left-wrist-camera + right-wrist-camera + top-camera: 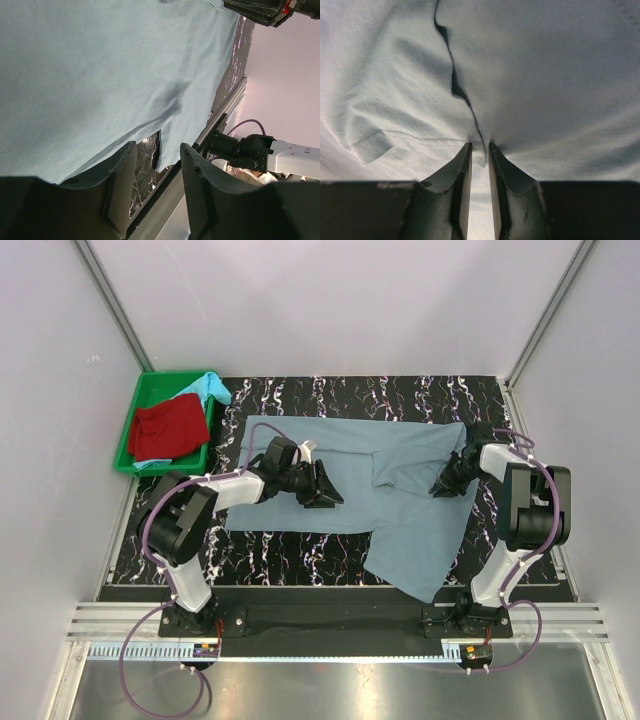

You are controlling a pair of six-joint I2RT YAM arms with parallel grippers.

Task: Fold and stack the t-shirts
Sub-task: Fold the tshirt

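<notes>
Near edge: left arm base (190, 615) and right arm base (466, 615) stand side by side, closest to the overhead camera.
Table (300, 555): black top with white marbling, carrying the cloth and the tray.
Grey-blue t-shirt (300, 465): the largest cloth, spread mostly flat across the middle of the table between the two arms.
Long axis: runs left to right, roughly parallel to the near edge.
Pointing: the left end is a fairly straight edge. The right end is doubled over on itself, and one flap slants toward the near right, its corner ending near the right arm base. Which end carries the neck I cannot say for sure from above.
Green tray (150, 385): at the far left of the table, just beside the big shirt's far left corner.
Red t-shirt (168, 430): crumpled inside the tray, lying on top of the lighter one.
Turquoise t-shirt (213, 388): mostly hidden under the red one, spilling over the tray's far right corner.
Left gripper (322, 485): over the shirt's left-middle part, jaws apart with nothing between them. Its wrist view shows the shirt's edge and a patch of table beyond the gap.
Right gripper (447, 483): at the doubled-over right part, fingers (447, 200) drawn almost together, closing over an edge of the grey-blue cloth but not yet pinching it.
</notes>
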